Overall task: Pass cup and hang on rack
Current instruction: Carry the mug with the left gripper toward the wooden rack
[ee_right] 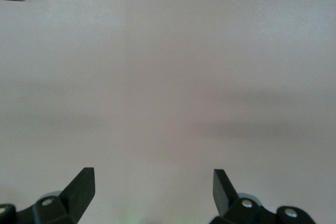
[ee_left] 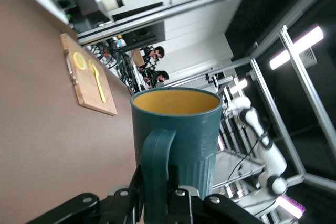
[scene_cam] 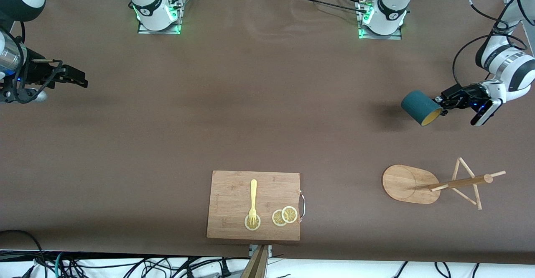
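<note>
- The teal mug is up in the air, tipped on its side over the bare brown table at the left arm's end, its yellowish mouth turned toward the front camera.
- The left gripper is clamped on the mug's handle; the left wrist view shows the dark fingers pinching that handle from both sides, with the mug body standing clear of them.
- Taking the bamboo mug tree as landmark: it stands upright on the table, oval base flat, post rising from it with pegs branching out. The mug hangs above the table farther from the front camera than the tree, and well apart from it.
- The right gripper hovers over the table at the right arm's end, very far from the tree, fingers spread wide with nothing between them. That arm waits.
- A wooden cutting board with a yellow fork and lemon slices lies beside the tree, toward the right arm's end.
- Handling, as a judgement: the mug looks rigid, smooth-glazed and fairly light, but breakable if dropped. A grip on the thin handle alone lets it swing.
- For the pass, the receiver would do best to take the rim or wall, leaving the handle loop free for a peg.
</note>
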Motion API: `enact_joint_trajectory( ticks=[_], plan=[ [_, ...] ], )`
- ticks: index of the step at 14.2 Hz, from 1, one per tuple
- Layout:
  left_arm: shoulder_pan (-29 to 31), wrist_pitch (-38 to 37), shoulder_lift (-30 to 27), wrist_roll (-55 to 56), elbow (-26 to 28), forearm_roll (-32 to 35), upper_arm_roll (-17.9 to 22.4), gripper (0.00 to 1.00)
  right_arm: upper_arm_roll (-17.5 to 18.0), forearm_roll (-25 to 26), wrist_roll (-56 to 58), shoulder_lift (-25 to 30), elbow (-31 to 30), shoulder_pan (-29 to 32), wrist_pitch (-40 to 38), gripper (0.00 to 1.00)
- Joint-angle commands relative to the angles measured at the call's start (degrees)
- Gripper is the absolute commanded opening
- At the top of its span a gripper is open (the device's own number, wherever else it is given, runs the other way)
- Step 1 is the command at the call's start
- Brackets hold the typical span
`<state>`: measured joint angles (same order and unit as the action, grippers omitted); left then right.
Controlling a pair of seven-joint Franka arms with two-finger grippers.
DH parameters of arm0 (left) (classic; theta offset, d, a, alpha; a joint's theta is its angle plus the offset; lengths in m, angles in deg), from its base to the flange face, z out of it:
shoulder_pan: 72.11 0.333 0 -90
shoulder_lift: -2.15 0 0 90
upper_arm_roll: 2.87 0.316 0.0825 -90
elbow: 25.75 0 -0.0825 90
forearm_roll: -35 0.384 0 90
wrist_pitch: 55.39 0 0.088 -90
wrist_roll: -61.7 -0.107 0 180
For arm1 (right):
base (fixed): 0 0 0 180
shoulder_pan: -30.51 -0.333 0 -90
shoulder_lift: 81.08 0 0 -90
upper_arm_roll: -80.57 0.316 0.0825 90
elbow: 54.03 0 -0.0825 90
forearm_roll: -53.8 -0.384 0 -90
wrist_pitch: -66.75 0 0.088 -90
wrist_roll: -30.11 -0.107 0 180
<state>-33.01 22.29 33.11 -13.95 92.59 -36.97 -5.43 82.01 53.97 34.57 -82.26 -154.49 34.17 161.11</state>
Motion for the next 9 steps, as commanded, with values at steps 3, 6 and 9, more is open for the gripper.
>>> enact_joint_trajectory(
  ticks=[3, 6, 9],
  plan=[
    [0.01, -1.22, 2.52, 17.53, -7.24, -4.22, -0.51, 0.00, 0.84, 0.70, -0.51, 0.65, 0.35, 0.12, -2.61, 0.99],
    [-0.08, -1.30, 4.27, 22.03, -9.79, -5.90, -0.52, 0.00, 0.84, 0.70, -0.51, 0.48, 0.79, -0.58, -2.78, 0.99],
    [-0.43, -1.48, 6.21, 26.86, -11.98, -8.01, -0.69, 0.00, 0.84, 0.70, -0.42, 0.48, 0.79, -0.67, -2.87, 0.99]
  ],
)
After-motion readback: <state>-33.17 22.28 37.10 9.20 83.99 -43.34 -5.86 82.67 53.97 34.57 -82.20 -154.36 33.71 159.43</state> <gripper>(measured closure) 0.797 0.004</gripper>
